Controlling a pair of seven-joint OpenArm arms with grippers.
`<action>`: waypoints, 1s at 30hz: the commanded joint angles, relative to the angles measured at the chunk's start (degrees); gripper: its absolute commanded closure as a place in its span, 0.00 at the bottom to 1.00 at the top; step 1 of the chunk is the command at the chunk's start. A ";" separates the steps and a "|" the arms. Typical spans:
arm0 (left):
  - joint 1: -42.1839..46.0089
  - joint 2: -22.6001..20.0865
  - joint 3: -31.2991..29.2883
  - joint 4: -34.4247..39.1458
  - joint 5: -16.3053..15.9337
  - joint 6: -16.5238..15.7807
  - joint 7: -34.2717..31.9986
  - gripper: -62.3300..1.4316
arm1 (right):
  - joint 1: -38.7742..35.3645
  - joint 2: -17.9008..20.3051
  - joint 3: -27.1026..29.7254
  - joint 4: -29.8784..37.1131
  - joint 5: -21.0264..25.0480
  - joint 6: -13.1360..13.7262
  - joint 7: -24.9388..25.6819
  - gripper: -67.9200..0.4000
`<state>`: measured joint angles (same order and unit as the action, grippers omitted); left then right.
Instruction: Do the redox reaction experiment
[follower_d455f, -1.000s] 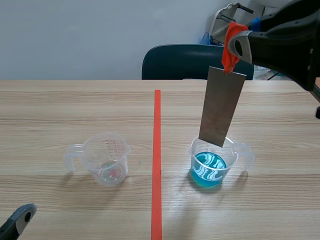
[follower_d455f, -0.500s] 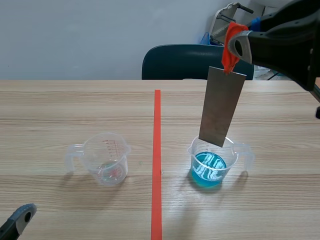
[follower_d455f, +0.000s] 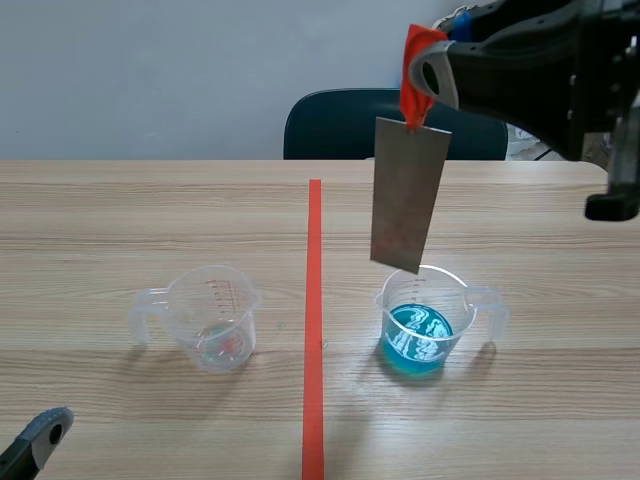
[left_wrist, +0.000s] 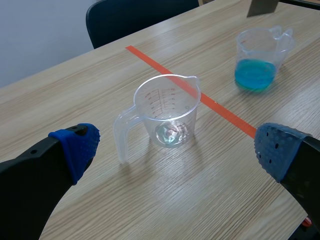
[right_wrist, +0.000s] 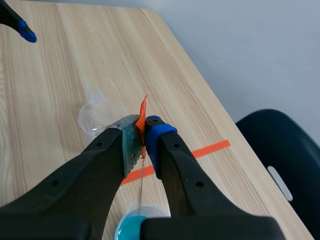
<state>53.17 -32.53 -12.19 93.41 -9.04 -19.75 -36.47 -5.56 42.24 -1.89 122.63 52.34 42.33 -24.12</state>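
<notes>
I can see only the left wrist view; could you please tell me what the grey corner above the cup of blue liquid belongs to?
Observer: A flat grey metal strip, hanging almost upright over the clear plastic cup of blue liquid.
Operator: Thank you; what holds it?
Observer: The right gripper; its jaws are shut on an orange-red tab at the strip's top.
</notes>
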 joint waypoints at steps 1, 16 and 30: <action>0.13 0.15 -0.17 0.28 -0.35 -0.28 -0.98 0.00 | 2.58 0.28 -1.09 0.42 0.79 0.39 0.90 0.98; 0.13 0.13 -0.17 0.28 -0.35 1.38 -0.96 0.00 | 20.59 -2.64 -20.76 -2.45 0.57 0.39 0.85 0.98; 0.13 0.13 -0.17 0.28 -0.35 2.34 -0.96 0.00 | 32.94 -11.52 -34.07 -9.94 0.57 0.39 -2.64 0.99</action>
<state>53.17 -32.53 -12.19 93.41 -9.04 -17.58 -36.47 26.15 31.00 -36.42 112.66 52.31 42.37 -27.38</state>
